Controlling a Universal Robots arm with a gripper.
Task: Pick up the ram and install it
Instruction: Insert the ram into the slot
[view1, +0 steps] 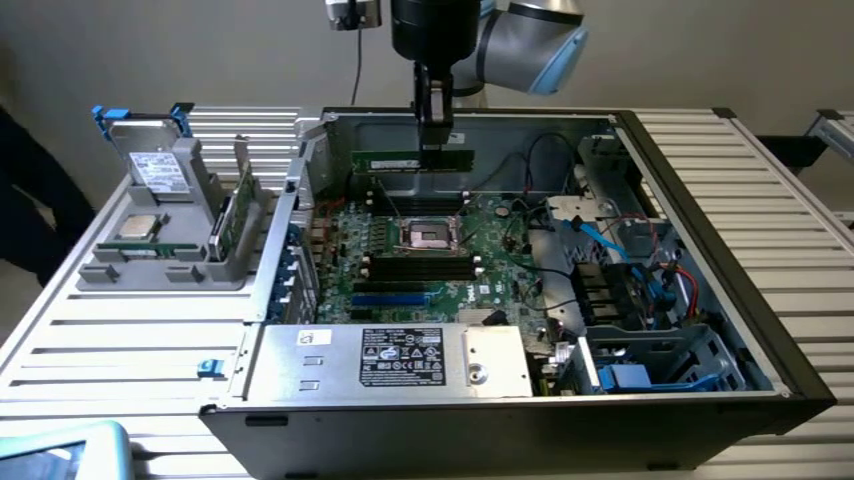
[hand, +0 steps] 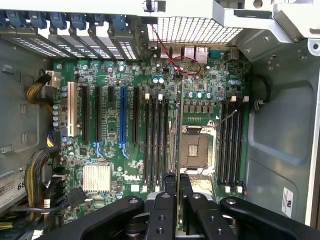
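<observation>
Mid-carry: black gripper (view1: 437, 140) clamped on long green ram stick (view1: 387, 160) over green motherboard (hand: 107, 75); calls for aligning with black memory slots (hand: 157, 145).

Green ram (view1: 394, 159), green motherboard (hand: 107, 75) with one blue slot (hand: 123, 117), black jaws, white-slatted table (view1: 747, 180), grey tray (view1: 160, 272).

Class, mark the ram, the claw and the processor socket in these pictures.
ram (view1: 394, 160): exterior view, on its green face.
claw (view1: 437, 148): exterior view, midway between its fingertips, shut on the ram.
processor socket (hand: 195, 150): wrist view, on the dark square in its middle.
</observation>
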